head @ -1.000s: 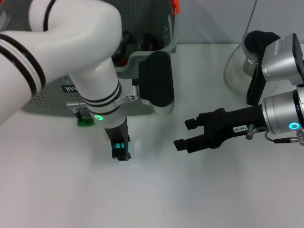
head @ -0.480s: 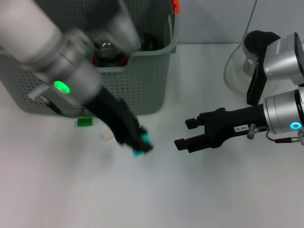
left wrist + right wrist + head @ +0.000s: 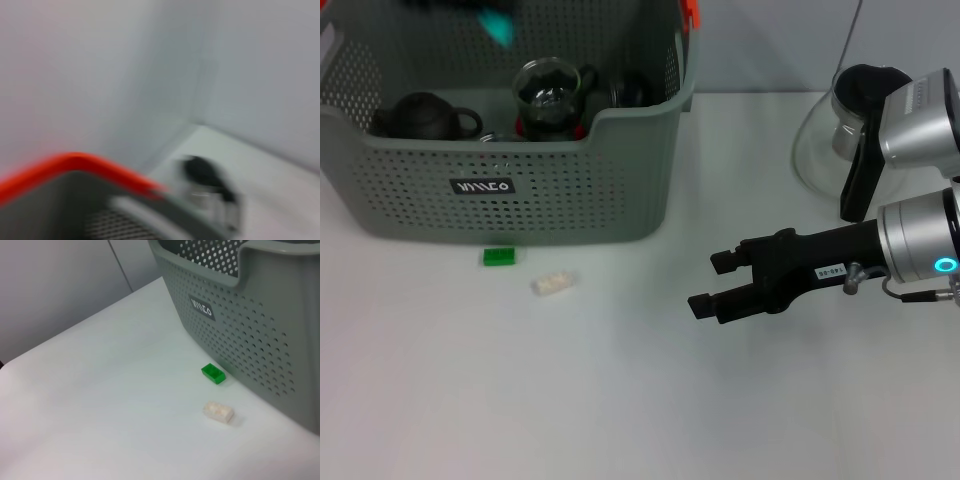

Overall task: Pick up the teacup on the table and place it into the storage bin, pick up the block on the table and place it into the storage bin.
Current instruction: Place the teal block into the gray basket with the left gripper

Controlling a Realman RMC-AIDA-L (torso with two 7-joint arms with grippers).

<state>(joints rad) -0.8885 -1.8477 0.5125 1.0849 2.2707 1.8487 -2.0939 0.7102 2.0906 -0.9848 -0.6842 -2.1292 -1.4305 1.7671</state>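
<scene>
Above the table [image 3: 650, 400], right gripper [image 3: 712, 283] hovering, fingers spread, empty. Left gripper [image 3: 496, 20] blurred over storage bin [image 3: 520, 200], state unclear. Beside bin: green block [image 3: 500, 257], pale block [image 3: 553, 284].

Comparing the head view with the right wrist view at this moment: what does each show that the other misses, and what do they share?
Only the head view shows the storage bin's contents: a dark teapot and a glass cup. It also shows the open right claw hovering over the table, a glass pot at the far right, the bin's orange clip, and a blurred teal patch at the top edge, presumably an object held by the left claw.

Only the right wrist view shows the wall behind the table's left side.

Both show the storage bin with its black label, the green block and the pale block on the table.
</scene>
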